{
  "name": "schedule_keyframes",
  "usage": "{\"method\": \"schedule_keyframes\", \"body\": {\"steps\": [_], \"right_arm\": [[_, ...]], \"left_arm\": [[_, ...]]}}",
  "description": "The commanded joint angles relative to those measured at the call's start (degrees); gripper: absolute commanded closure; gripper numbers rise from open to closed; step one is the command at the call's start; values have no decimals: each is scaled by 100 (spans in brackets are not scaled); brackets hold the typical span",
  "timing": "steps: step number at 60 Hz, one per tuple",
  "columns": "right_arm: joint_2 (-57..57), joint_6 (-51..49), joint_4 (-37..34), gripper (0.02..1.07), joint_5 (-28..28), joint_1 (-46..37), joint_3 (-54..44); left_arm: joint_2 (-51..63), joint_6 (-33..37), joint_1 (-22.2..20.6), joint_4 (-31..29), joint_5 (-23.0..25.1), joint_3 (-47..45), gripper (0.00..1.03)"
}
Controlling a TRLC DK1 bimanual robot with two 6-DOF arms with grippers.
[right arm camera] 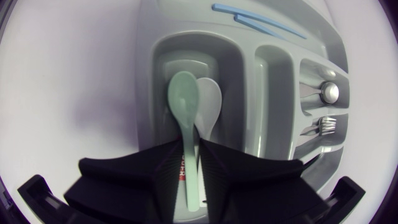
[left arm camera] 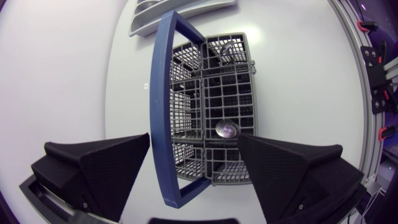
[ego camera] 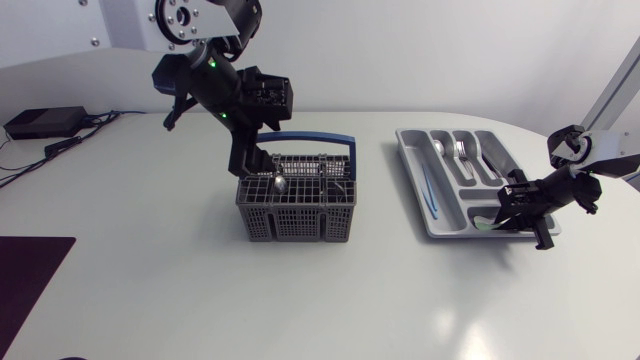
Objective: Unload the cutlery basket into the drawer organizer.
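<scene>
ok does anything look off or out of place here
Nothing stands out. The basket stands upright, the organizer lies flat with cutlery in its compartments, and the right tool holds a green spoon over a white spoon there.

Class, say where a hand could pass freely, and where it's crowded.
Free: table between cutlery basket and drawer organizer; the wide stretch in front of both. Crowded: over the basket, under the left jaws; the organizer's near end, at the right jaws' green spoon.
</scene>
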Motion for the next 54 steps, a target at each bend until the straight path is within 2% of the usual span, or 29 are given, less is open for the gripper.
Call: {"method": "schedule_keyframes", "body": {"steps": [1,5,8,11,15,19,21,25,30,42,54], "right_arm": [[-2,-17,85,12,100,6,-102],[-117,10,138,8,65,-21,-128],[-196,133,190,7,13,-38,-128],[-380,141,208,7,-242,-109,-216],[-653,141,331,7,-427,-188,-506],[-855,133,384,7,-629,-249,-743],[-925,124,392,7,-743,-293,-831],[-1040,141,375,7,-945,-381,-928],[-1154,141,392,7,-1139,-478,-1104],[-1303,212,533,7,-1341,-566,-1315],[-1751,238,489,7,-1561,-689,-1420]], "left_arm": [[-75,345,-11,-68,-45,-203,6],[-127,609,-28,-59,-36,-388,6],[-75,547,-37,-15,-107,-379,6],[84,143,-116,-94,-327,-177,6],[136,-182,-248,-753,-309,87,6],[136,-727,-310,-832,-168,263,6],[136,-991,-327,-1034,51,386,6],[163,-1509,-327,-1061,122,509,7],[145,-1870,-248,-1114,631,685,7],[84,-2116,-178,-938,658,957,7],[-655,-3100,-433,-920,693,1300,8]]}}
